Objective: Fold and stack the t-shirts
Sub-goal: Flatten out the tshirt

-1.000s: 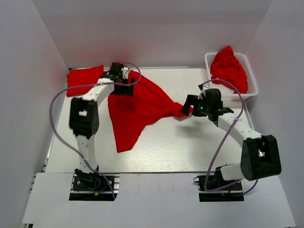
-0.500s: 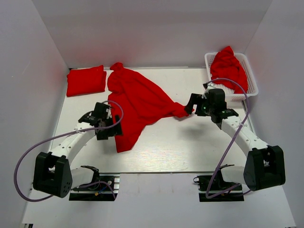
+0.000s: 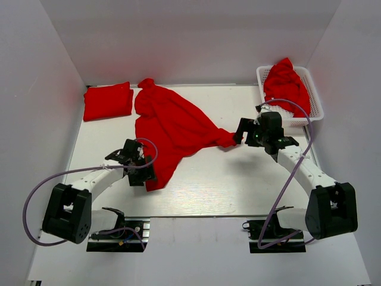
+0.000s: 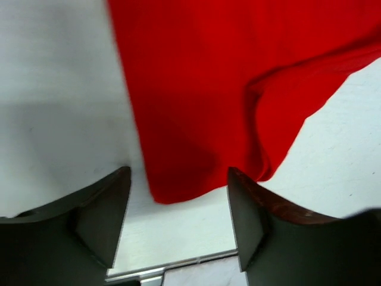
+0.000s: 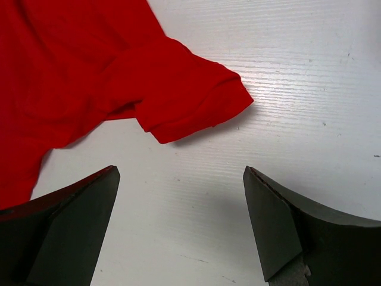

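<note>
**Top view with both wrist views, read from left to right.** At the far left corner of the white surface [image 3: 238, 179] lies a folded t-shirt [image 3: 108, 101], a flat red rectangle well apart from both arms.

Nearer the arm bases, the left pincer [image 3: 146, 173] is low over the surface at the left edge of the spread t-shirt [image 3: 172, 125], close to its near hem corner [image 4: 178, 187]. In the left wrist view the jaws stand apart. The hem corner lies in the gap between the two dark fingers [image 4: 95, 214]. The jaws are not closed on the cloth, and whether either finger touches it cannot be told.

The spread t-shirt runs from the far edge of the surface, just beside the folded t-shirt, toward the centre. It is crumpled rather than flat, with one sleeve [image 5: 190, 101] reaching out to the right.

The right pincer [image 3: 239, 131] sits just beside the tip of this sleeve. In the right wrist view its jaws are wide open and hold nothing. The sleeve lies on the surface ahead of the fingertips [image 5: 89, 202], outside the gap.

At the far right corner a white lattice basket [image 3: 314, 113] holds a heaped t-shirt [image 3: 286, 83], which rises above its rim.
</note>
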Robot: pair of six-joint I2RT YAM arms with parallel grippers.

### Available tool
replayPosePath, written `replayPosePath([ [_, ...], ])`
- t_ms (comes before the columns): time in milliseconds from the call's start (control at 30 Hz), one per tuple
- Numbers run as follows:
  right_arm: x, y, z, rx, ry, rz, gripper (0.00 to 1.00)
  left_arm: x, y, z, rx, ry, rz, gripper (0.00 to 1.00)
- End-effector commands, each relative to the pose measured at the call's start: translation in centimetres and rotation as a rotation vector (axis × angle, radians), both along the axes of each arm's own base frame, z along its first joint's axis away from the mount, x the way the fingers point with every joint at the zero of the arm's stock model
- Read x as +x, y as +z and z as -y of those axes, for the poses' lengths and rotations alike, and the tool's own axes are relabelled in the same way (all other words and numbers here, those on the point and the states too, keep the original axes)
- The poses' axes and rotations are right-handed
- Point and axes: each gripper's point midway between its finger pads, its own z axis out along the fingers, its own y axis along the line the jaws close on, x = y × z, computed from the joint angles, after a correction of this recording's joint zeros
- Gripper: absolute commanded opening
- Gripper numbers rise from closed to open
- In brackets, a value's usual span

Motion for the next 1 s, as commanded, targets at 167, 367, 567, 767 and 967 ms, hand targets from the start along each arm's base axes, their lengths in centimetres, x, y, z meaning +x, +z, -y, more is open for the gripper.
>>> replayPosePath([
  [167, 1.7, 0.1, 0.1, -0.006, -0.035, -0.008, 0.9, -1.0, -3.1, 0.8, 0.083, -0.074, -0.058, 0.35],
  [367, 3.9, -1.3, 1.0, -0.056, -0.122, -0.079, 0.9, 0.7, -1.0, 0.2, 0.142, -0.044, 0.013, 0.0],
  [567, 7.3, -2.0, 1.6, -0.075, -0.256, -0.124, 0.9, 4.2, 3.8, 0.3, 0.152, -0.029, 0.181, 0.0],
  [767, 7.6, -4.0, 0.3, -0.046, -0.218, -0.191, 0.82, 5.1, 4.9, -0.3, 0.193, -0.018, 0.171, 0.0],
  [967, 5.9, -7.1, 0.1, -0.036, -0.213, -0.287, 0.7, 5.2, 4.8, 0.1, 0.174, -0.032, 0.179, 0.0],
])
